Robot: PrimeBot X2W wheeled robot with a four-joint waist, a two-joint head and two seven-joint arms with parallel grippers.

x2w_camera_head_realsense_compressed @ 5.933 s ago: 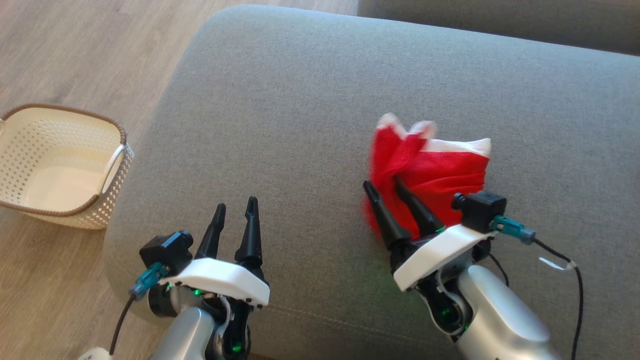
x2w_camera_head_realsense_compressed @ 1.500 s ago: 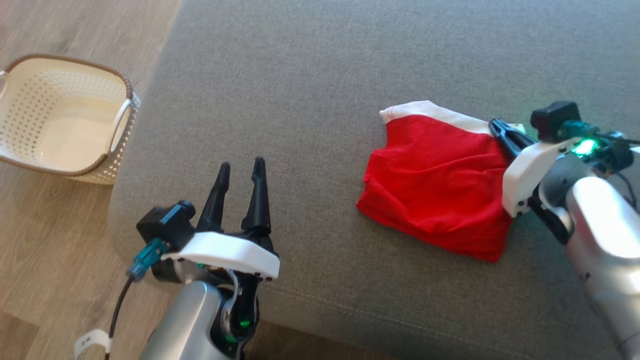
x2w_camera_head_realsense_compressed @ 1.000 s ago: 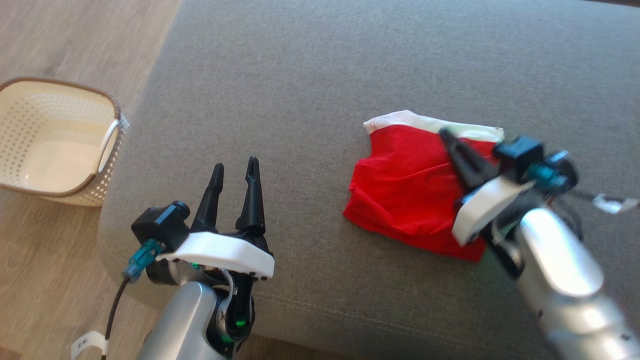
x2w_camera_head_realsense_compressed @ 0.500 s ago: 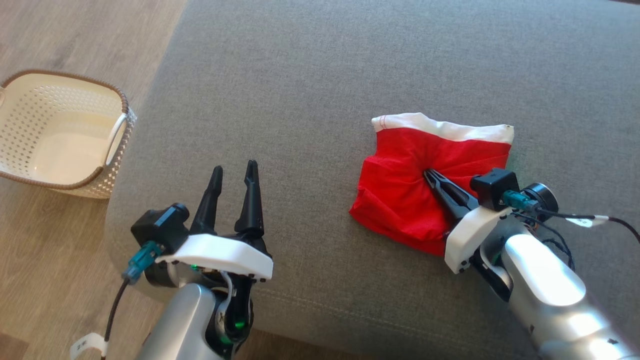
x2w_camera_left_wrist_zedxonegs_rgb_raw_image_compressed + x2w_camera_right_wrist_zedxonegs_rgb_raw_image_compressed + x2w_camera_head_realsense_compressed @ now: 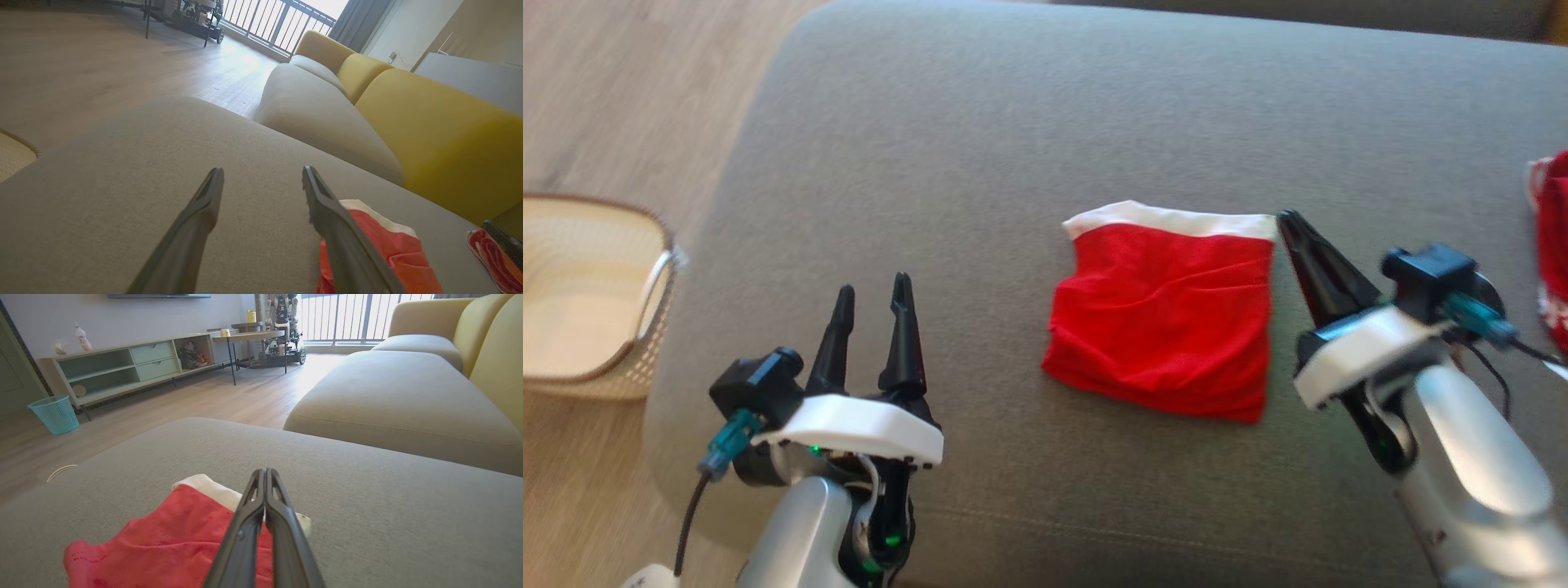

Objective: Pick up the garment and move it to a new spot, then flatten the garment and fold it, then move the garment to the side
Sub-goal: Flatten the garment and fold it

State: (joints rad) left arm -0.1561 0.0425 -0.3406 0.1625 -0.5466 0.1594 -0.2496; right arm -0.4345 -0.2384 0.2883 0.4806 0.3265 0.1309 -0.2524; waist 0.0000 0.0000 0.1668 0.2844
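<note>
Red garment (image 5: pixel 1164 314), folded on grey sofa cushion (image 5: pixel 1013 122); right gripper (image 5: pixel 1289 220) closed on nothing beside its upper corner; left gripper (image 5: pixel 872 290) parted wide, empty; folding looks done, moving it to the side is next.

Cream perforated plastic basket with brown rim (image 5: pixel 645 359) stands on the pale wood-plank floor (image 5: pixel 621 98), just beside the left edge of the grey fabric sofa cushion (image 5: pixel 1013 122). Yellow upholstered backrest (image 5: pixel 441 134) runs behind. Teal mesh wastebasket (image 5: pixel 55 413) stands near a pale green low cabinet (image 5: pixel 122 367).
</note>
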